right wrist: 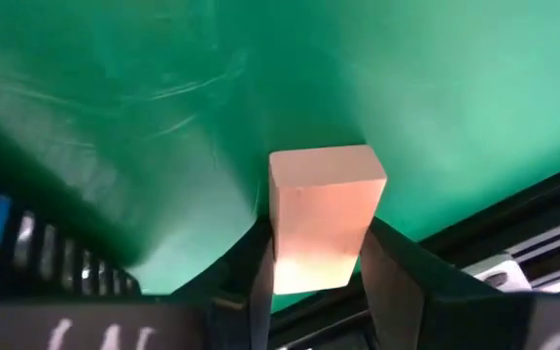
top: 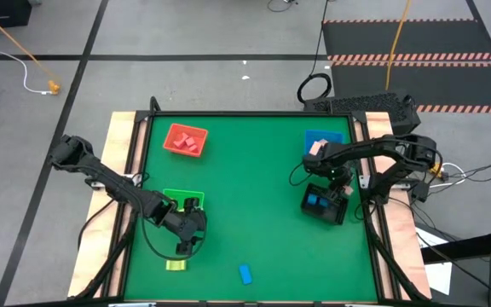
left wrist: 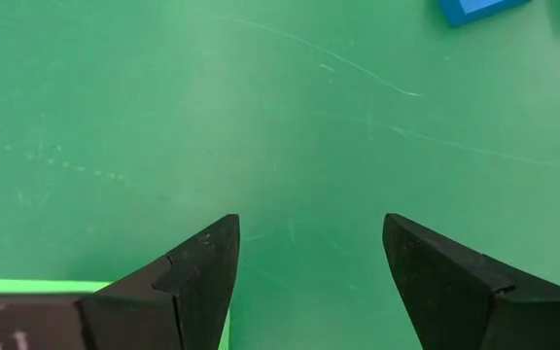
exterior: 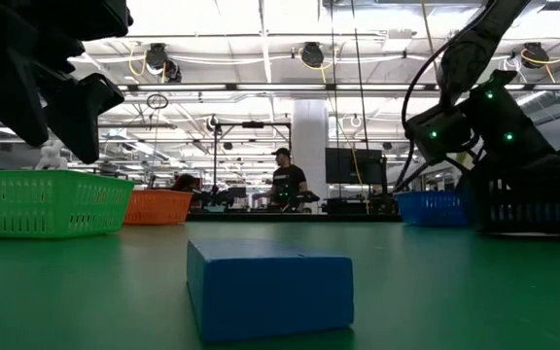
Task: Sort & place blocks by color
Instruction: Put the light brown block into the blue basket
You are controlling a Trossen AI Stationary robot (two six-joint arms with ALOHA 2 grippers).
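Observation:
My right gripper (right wrist: 317, 243) is shut on a tan block (right wrist: 324, 209) and is low over the mat between the black basket and the table's right rail. My left gripper (left wrist: 309, 228) is open over bare mat, beside the green tray (top: 177, 198) at the near left. A blue block (top: 245, 273) lies flat on the mat near the near edge and fills the foreground of the low view (exterior: 268, 287). A yellow block (top: 176, 264) lies flat near the left gripper. Red blocks (top: 187, 141) sit in the red tray (top: 170, 147). My right gripper pinches the tan block between its two fingers, one finger (right wrist: 387, 267) on each of two opposite side faces (right wrist: 314, 262). The block's free end (right wrist: 327, 160) sticks out past the fingertips. It is down at the mat, between the black basket and the right rail.
A black mesh basket (top: 325, 203) holding blue pieces stands at the right, on the near side of the blue tray. The green tray's edge (left wrist: 27, 285) shows beside my left fingers. The middle of the mat (top: 254, 188) is bare. A person (exterior: 285, 180) stands in the room beyond.

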